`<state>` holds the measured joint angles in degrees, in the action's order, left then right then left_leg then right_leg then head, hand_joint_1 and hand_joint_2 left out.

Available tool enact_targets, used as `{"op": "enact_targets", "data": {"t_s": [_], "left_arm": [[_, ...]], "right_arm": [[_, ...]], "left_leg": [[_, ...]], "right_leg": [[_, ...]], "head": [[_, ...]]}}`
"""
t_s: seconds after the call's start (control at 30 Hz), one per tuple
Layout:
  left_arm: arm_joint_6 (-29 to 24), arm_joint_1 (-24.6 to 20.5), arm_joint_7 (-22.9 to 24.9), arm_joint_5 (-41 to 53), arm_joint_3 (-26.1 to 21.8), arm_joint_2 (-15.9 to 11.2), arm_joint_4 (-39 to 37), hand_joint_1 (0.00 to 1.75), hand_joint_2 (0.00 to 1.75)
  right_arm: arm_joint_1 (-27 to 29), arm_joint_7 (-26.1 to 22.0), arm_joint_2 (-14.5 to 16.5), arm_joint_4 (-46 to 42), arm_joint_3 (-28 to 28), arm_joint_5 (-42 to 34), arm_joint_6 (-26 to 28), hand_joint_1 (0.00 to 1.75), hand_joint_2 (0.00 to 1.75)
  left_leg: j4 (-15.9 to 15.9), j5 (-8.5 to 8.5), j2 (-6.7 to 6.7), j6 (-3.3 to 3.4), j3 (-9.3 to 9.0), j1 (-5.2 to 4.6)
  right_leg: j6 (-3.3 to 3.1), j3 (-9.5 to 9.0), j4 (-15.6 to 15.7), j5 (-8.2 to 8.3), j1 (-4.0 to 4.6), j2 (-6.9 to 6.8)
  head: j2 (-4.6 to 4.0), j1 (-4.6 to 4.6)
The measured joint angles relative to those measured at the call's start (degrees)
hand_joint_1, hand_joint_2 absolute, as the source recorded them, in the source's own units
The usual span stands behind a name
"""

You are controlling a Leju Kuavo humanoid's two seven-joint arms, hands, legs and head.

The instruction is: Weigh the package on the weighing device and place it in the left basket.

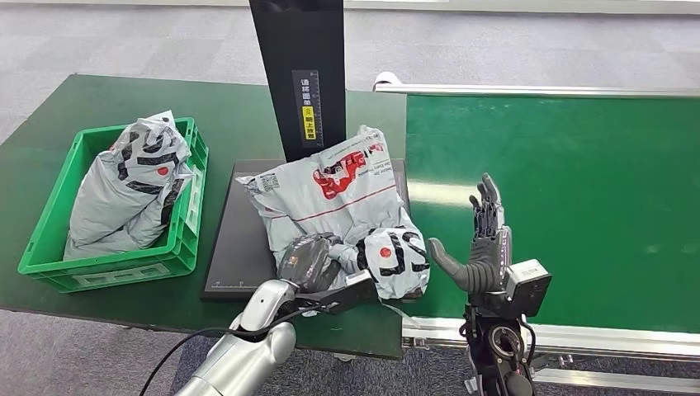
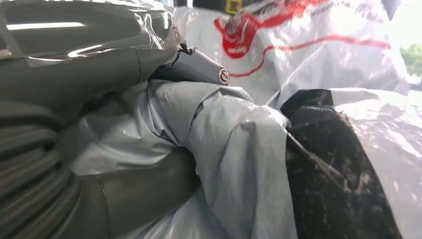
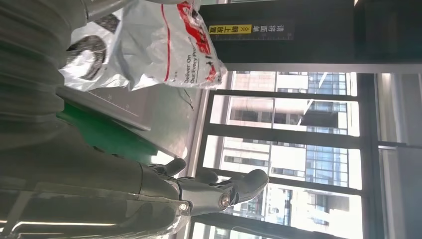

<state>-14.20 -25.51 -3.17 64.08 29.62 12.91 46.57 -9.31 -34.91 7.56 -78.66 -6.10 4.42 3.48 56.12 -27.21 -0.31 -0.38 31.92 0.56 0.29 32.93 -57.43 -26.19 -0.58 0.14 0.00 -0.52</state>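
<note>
Green table [image 1: 99, 91], scale [image 1: 239, 247] centre: left robot hand [image 1: 309, 262] grasps package [image 1: 347, 194] on plate, apparently for basket [image 1: 49, 239]; right robot hand [image 1: 483, 243] released, clear alongside.

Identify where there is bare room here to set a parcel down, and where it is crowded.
Free: the green conveyor belt beyond the right hand, and the table between the green basket and the black post. Crowded: the scale platform, covered by the grey package, and the basket, filled by another bag.
</note>
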Motion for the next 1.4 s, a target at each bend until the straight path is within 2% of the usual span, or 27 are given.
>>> {"op": "enact_targets", "data": {"t_s": [0.27, 0.33, 0.43, 0.5, 0.73, 1.03, 1.1, 1.2, 1.27, 1.4], "left_arm": [[-6.7, 1.9, -6.9, -6.5, -1.8, -0.8, 4.5, 1.75, 1.75], [-11.0, 2.7, -10.4, -8.5, -2.1, -1.1, 6.2, 1.75, 1.75], [-20.2, 4.3, -16.7, -10.5, -2.8, -1.6, 10.2, 1.75, 1.75], [-23.6, 5.1, -19.6, -10.5, -3.7, -2.1, 13.3, 1.75, 1.75], [-24.1, 6.3, -21.1, -10.4, -5.5, -3.3, 18.3, 1.75, 1.75], [-24.1, 6.8, -21.3, -10.3, -5.9, -3.9, 20.0, 1.75, 1.75], [-24.1, 7.3, -23.8, -9.0, -6.8, -3.6, 20.9, 1.75, 1.75], [-24.1, 9.3, -32.4, -5.8, -11.2, -1.9, 25.0, 1.75, 1.75], [-24.1, 10.8, -36.0, -4.6, -15.1, -0.9, 29.4, 1.75, 1.75], [-24.1, 12.3, -36.6, -2.0, -21.2, -0.6, 37.9, 1.75, 1.75]], "right_arm": [[0.3, 0.1, 0.0, -0.3, 0.0, -0.6, 0.0, 0.0, 1.75], [0.5, 0.1, 0.0, -0.3, 0.0, -0.9, 0.1, 0.0, 1.75], [1.0, 0.0, 0.0, -0.4, 0.0, -1.5, 0.2, 0.0, 1.75], [1.1, 0.0, 0.0, -0.4, 0.0, -1.8, 0.3, 0.0, 1.75], [1.1, -0.1, 0.1, -0.4, 0.0, -2.0, 0.3, 0.0, 1.75], [1.0, -0.1, 0.1, -0.4, 0.0, -2.0, 0.3, 0.0, 1.75], [1.0, -0.1, 0.1, -0.4, 0.0, -2.0, 0.3, 0.0, 1.75], [1.0, -0.1, 0.1, -0.3, -0.2, -2.5, 0.3, 0.0, 1.75], [0.9, -0.4, 0.1, 0.0, -0.6, -3.1, 0.3, 0.0, 1.75], [0.9, -1.5, 0.0, 0.9, -1.2, -4.1, 0.5, 0.0, 1.75]], "left_leg": [[0.0, 0.0, 0.0, 0.0, 0.12, 0.0], [0.0, 0.0, 0.0, 0.0, 0.13, 0.0], [0.0, 0.0, 0.0, 0.0, 0.19, 0.0], [0.0, 0.0, -0.01, 0.0, 0.21, 0.0], [0.0, 0.0, -0.02, 0.0, 0.23, 0.0], [0.0, 0.0, -0.02, 0.0, 0.24, 0.0], [0.0, 0.0, -0.01, 0.0, 0.25, 0.0], [0.0, 0.0, 0.01, 0.0, 0.27, 0.0], [0.0, 0.0, 0.02, 0.0, 0.28, 0.0], [0.0, 0.0, 0.0, -0.01, 0.29, 0.02]], "right_leg": [[0.0, 0.12, 0.0, 0.0, 0.0, 0.0], [0.0, 0.13, 0.0, 0.0, 0.0, 0.0], [0.0, 0.18, 0.0, 0.0, 0.0, 0.0], [0.0, 0.2, 0.0, -0.01, 0.0, -0.01], [0.0, 0.2, 0.0, -0.01, 0.0, -0.01], [0.0, 0.21, 0.0, -0.01, 0.0, -0.01], [0.0, 0.22, 0.0, -0.01, 0.0, -0.01], [0.0, 0.24, 0.0, -0.01, 0.0, 0.0], [0.0, 0.26, 0.0, -0.01, 0.0, 0.01], [-0.01, 0.28, 0.0, -0.02, 0.03, -0.01]], "head": [[0.0, 0.0], [0.0, 0.0], [0.0, 0.0], [-0.01, 0.0], [0.0, 0.0], [0.0, 0.0], [0.0, -0.01], [-0.01, 0.0], [-0.01, 0.01], [0.0, 0.0]]}}
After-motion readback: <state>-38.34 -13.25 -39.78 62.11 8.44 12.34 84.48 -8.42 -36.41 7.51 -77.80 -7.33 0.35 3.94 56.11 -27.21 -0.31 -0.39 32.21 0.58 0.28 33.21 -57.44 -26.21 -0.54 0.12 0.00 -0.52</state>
